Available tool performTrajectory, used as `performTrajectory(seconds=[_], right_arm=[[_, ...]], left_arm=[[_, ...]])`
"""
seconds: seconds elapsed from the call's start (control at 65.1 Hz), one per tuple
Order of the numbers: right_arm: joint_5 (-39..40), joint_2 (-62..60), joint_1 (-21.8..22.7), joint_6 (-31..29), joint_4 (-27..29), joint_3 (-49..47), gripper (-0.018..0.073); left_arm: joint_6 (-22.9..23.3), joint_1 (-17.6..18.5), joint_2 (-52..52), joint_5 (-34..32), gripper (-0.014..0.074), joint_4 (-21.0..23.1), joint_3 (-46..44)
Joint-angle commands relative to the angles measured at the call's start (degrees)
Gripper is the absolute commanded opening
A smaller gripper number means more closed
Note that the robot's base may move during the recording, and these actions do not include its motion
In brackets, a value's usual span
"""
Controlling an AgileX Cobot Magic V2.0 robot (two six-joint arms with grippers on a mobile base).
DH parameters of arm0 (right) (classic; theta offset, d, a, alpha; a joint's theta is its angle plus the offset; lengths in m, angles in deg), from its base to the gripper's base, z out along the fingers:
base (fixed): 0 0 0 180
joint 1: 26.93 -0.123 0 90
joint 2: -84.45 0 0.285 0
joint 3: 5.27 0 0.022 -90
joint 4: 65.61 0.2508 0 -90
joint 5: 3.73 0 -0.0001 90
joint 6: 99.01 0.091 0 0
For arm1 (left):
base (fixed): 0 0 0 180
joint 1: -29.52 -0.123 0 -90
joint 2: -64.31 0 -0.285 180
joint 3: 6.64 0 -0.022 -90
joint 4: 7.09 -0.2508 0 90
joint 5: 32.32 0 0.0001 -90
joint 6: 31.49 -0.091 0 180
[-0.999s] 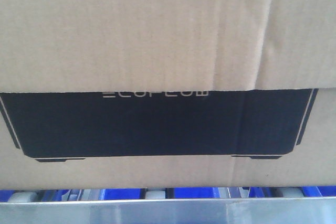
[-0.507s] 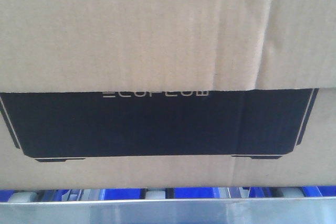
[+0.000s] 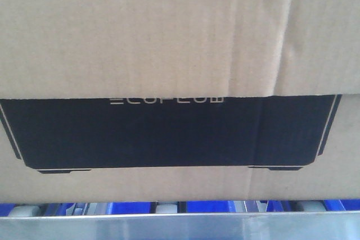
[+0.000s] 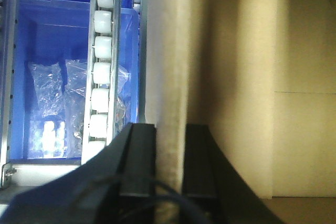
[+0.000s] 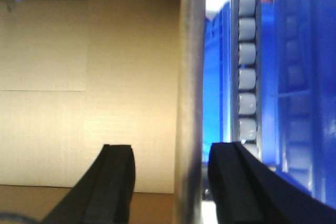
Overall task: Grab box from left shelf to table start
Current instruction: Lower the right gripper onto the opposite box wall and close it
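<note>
The box (image 3: pixel 169 37), brown cardboard with a black panel and white ECOFLOW lettering, fills the front view. It rests on the left shelf (image 3: pixel 180 226), a silver rail with blue parts and grey rollers. In the left wrist view my left gripper (image 4: pixel 169 127) is shut on the upright edge of the box (image 4: pixel 170 51) wall, one finger outside and one inside. In the right wrist view my right gripper (image 5: pixel 172 147) is open and straddles the opposite wall of the box (image 5: pixel 189 77), with gaps on both sides. The table is out of view.
A roller track (image 4: pixel 102 51) runs just outside the box's left wall, next to a blue bin (image 4: pixel 47 51) holding clear plastic bags. Another roller track (image 5: pixel 247 51) and blue plastic (image 5: pixel 304 103) lie close beside the right wall.
</note>
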Motion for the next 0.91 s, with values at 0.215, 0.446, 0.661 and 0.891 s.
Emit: performTrajectory(seconds=[0.215, 0.446, 0.661, 0.891], right_arm=[[-0.54, -0.49, -0.05, 0.47, -3.16, -1.88, 0.0436], [-0.79, -0.49, -0.05, 0.47, -3.26, -1.88, 0.0436], [-1.78, -0.49, -0.05, 0.42, -3.26, -1.88, 0.0436], [-2.0, -0.49, -0.05, 0.42, -3.26, -1.88, 0.0436]], left_arm=[[0.49, 0.35, 0.95, -2.81, -0.0102, 0.28, -1.85], [0.49, 0.35, 0.95, -2.81, -0.0102, 0.28, -1.85], [0.49, 0.35, 0.95, -2.81, -0.0102, 0.28, -1.85], [0.49, 0.35, 0.95, -2.81, -0.0102, 0.28, -1.85]])
